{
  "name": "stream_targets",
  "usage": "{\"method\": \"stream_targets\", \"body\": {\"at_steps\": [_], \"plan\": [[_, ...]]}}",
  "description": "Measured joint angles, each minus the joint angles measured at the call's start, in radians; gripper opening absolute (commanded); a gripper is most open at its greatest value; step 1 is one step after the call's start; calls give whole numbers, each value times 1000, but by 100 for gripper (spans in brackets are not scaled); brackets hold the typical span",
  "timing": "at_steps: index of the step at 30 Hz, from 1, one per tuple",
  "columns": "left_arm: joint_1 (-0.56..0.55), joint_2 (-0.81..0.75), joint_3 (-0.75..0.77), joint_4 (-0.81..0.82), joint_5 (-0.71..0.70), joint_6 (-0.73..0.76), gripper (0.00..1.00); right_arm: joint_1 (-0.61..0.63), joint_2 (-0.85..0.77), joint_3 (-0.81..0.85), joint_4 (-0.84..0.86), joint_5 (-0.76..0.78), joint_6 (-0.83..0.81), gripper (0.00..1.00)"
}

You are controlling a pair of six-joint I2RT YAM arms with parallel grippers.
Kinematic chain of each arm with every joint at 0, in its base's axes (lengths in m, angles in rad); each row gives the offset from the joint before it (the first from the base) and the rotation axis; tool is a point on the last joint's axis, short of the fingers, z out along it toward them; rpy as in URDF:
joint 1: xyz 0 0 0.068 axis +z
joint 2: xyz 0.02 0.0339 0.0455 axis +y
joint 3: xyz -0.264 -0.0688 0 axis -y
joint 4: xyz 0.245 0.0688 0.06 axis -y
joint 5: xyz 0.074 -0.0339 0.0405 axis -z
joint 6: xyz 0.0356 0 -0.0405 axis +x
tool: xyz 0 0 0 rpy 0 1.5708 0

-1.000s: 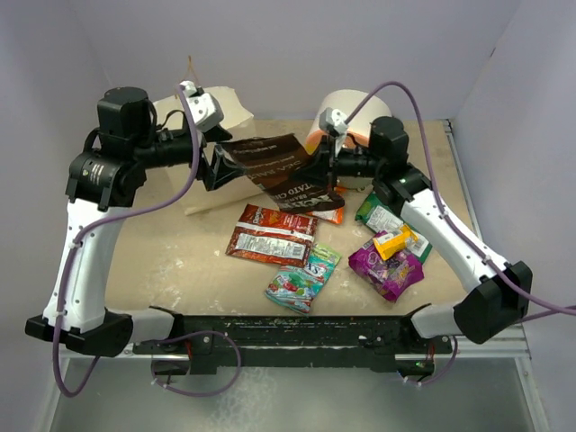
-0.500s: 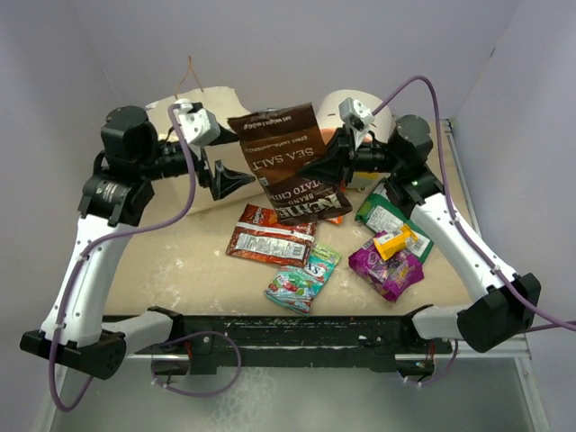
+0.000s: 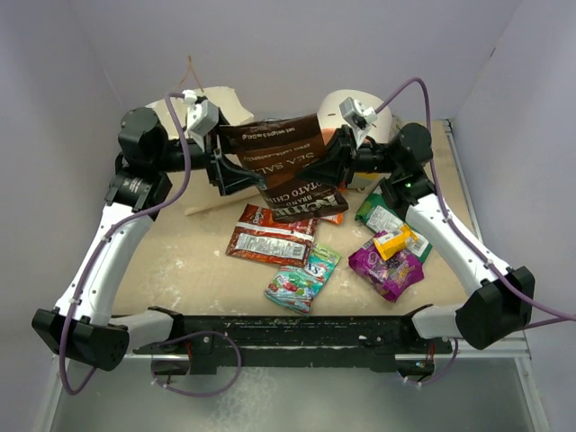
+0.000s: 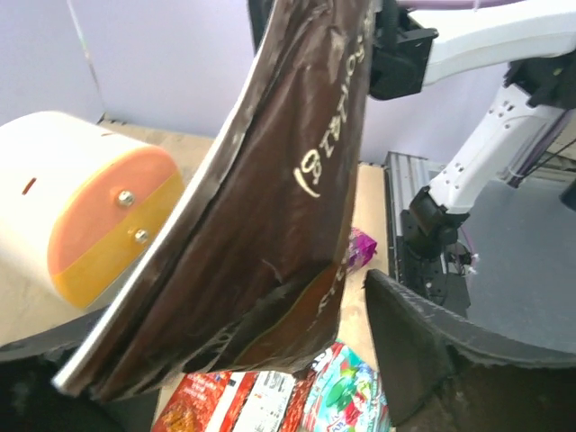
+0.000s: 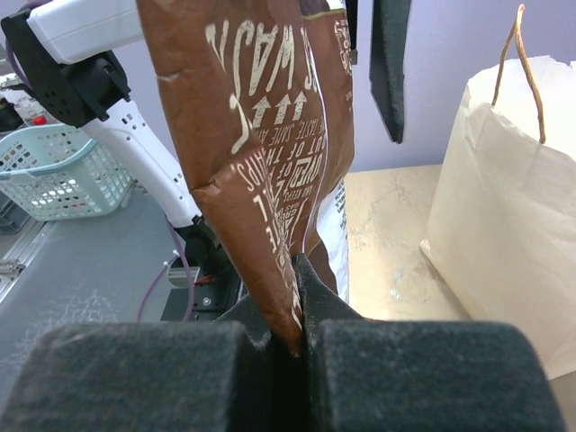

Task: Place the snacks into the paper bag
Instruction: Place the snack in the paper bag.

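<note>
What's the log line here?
right hand: shut on brown chip bag, aloft | left hand: open, straddling it | paper bag: behind left hand

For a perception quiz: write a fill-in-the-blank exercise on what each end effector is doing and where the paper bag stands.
1. The right end effector is shut on the ___ chip bag.
2. The left end effector sits at the chip bag's edge with its jaws ___.
3. The paper bag stands at the back of the table, behind the ___ arm.

Missing words: brown; open; left.
</note>
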Motion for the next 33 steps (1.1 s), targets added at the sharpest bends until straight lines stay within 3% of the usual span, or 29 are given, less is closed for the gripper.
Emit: {"method": "stream_targets", "body": {"at_steps": [5,11,14,15,17,20,23,27,33], "plan": [[1,-11,-56,142,71,-130,49,0,0,-7,37,2,25,0],[1,-4,-98,330,107,-301,35,2,16,-26,85,4,52,0],[3,1,-113,417,119,-378,18,7,31,-38,108,7,62,0],[6,3,-117,437,123,-396,12,10,32,-42,113,7,63,1],[13,3,-126,468,130,-422,1,12,35,-47,119,11,65,15],[28,3,-129,492,137,-446,0,12,35,-48,115,18,58,44],[61,-8,-129,479,150,-443,0,10,33,-48,71,37,1,64],[111,-32,-54,299,146,-344,0,2,15,-44,-77,72,-132,75],[187,-79,198,-47,72,-127,0,-28,-35,-21,-324,116,-350,78]]}}
